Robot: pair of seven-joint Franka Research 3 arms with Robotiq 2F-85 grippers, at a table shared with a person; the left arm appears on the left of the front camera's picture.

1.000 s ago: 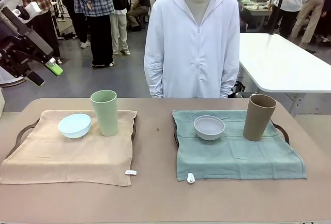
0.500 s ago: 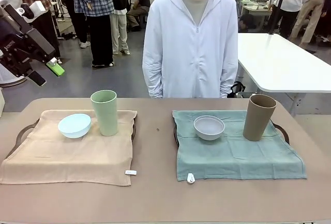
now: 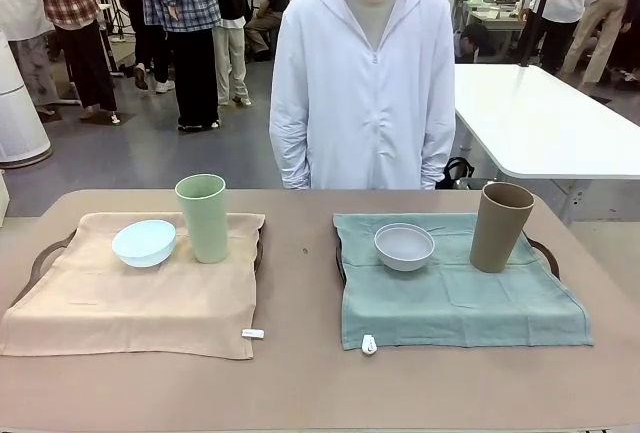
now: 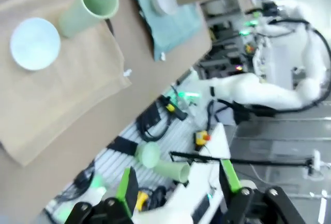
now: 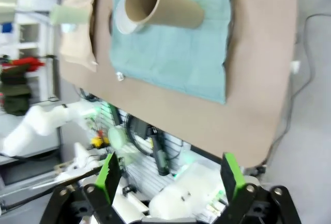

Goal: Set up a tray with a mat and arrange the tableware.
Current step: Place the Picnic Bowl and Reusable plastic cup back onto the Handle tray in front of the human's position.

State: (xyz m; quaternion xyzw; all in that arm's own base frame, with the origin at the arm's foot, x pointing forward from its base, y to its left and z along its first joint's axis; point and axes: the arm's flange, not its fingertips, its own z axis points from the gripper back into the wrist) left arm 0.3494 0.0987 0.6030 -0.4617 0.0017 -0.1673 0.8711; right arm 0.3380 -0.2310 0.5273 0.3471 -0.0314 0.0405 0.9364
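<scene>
1. Front view: on the bench (image 3: 300,373), a pale blue bowl (image 3: 144,242) and a green cup (image 3: 202,217) stand on a tan mat (image 3: 120,303); a white-grey bowl (image 3: 404,246) and a brown cup (image 3: 500,226) stand on a teal mat (image 3: 450,303). A person (image 3: 365,73) waits behind.
2. Left wrist view: the left pincer (image 4: 178,182) is wide open, empty, high above the bench's edge.
3. Right wrist view: the right pincer (image 5: 168,175) is likewise spread and empty. Risk: tugging either mat could topple the tall cups.

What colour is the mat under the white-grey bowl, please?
Teal green mat, clearest in the front view.
</scene>
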